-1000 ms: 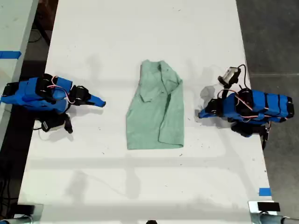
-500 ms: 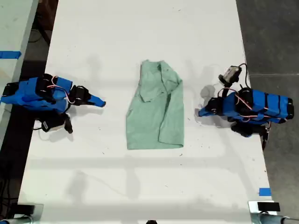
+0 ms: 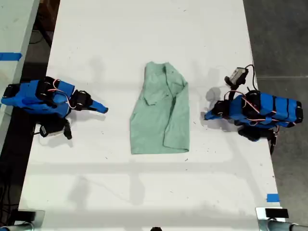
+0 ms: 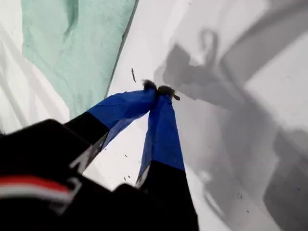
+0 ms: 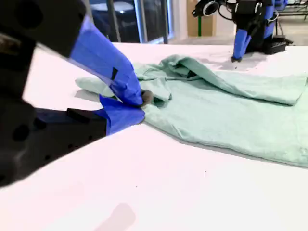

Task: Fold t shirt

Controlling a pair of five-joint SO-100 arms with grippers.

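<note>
The t shirt [image 3: 161, 111] lies folded on the white bench [image 3: 144, 38]. Our first tool [image 3: 208, 116] and second tool [image 3: 102, 109] flank it, both clenched, grasping nothing.

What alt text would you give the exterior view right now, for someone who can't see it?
A pale mint-green cloth t shirt, partly folded, lies mid-way along a long white table. A blue robot arm sits at each side of the exterior view, each gripper pointing toward the shirt but stopping short of it.

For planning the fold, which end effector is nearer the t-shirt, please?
My first end effector, at the exterior view's right; its gap to the t-shirt is smaller.
</note>
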